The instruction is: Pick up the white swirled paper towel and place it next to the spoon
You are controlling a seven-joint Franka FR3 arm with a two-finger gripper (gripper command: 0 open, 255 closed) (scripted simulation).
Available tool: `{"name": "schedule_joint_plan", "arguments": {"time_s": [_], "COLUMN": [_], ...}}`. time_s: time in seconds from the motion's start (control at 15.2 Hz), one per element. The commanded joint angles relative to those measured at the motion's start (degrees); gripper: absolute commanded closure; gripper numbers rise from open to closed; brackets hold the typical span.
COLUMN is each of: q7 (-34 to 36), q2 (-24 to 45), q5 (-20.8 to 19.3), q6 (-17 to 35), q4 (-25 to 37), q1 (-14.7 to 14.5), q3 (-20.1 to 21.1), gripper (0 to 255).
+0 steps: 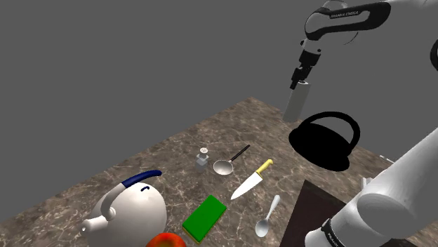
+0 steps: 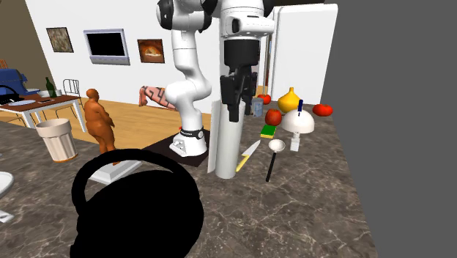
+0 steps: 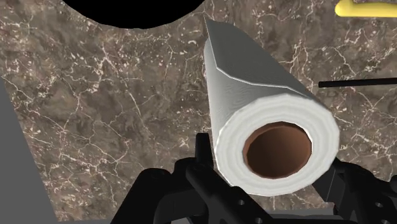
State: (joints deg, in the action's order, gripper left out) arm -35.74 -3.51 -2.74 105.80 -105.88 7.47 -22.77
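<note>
One black gripper (image 1: 302,78) is clamped on the top end of the upright white paper towel roll (image 1: 297,105), upper right of the shoulder view. The spoon (image 1: 267,216) lies at lower centre. Held only by its end, the long roll may swing, slip, or strike the knife (image 1: 251,180).

White arm (image 1: 351,17) high, end effector (image 1: 300,83) downward, fingers (image 3: 201,153) tight on paper towel roll (image 1: 297,104)

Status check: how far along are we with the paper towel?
Done: the gripper clasps the paper towel roll, which hangs upright beneath it. In hand: the carry. Left: bring it across the marble counter to the spoon, which is well away, and set it down beside it.
</note>
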Motion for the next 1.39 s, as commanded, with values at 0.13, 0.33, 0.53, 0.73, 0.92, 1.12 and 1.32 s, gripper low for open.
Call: {"name": "schedule_joint_plan", "arguments": {"time_s": [0.13, 0.33, 0.53, 0.73, 0.92, 1.12, 1.32], "q7": [4.2, 7.1, 9.9, 12.5, 15.0, 17.3, 19.7], "q2": [-8.6, -14.8, -20.6, -26.1, -31.2, -35.8, -40.0], "q5": [-3.2, -4.8, -5.6, -5.9, -5.6, -4.8, -3.5], "q6": [-2.1, -4.4, -7.2, -10.3, -13.8, -17.5, -21.4], "q4": [-6.2, -10.0, -13.2, -15.7, -17.6, -18.8, -19.3], "q1": [-1.0, -1.4, -1.6, -1.7, -1.9, -2.2, -2.5], "q3": [2.3, 4.4, 6.8, 9.3, 11.9, 14.5, 17.2], "gripper": [255, 255, 255, 255, 255, 255, 255]}}
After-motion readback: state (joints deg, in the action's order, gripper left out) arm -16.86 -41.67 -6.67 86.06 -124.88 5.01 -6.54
